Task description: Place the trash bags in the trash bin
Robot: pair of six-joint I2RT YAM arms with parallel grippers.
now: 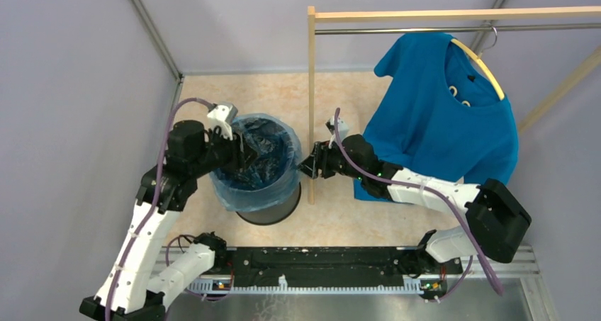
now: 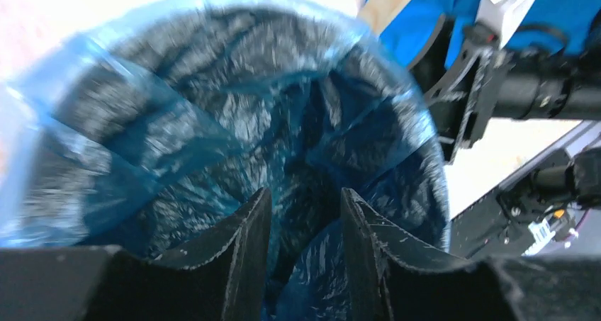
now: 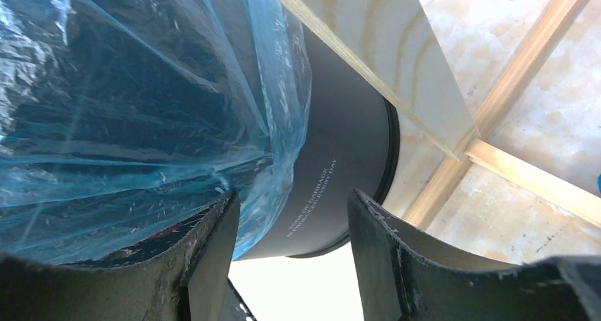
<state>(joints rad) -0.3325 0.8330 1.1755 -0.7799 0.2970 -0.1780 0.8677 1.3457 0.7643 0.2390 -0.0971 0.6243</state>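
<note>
The light-blue trash bag (image 1: pixel 264 158) lines the black trash bin (image 1: pixel 273 211), hem folded out over the rim — nothing else shows inside. The left claw (image 1: pixel 237 154) dips in at the bin's 9 o'clock, probably to seat the film. Its fingers stand half apart, and I cannot tell whether they pinch a fold. The right claw (image 1: pixel 310 166) hangs spread at 3 o'clock, just outside.

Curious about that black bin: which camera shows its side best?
Right wrist view: the bin shows bare black side and white lettering. Top view: mostly its mouth, draped by the bag. Left wrist: only the inside.
</note>
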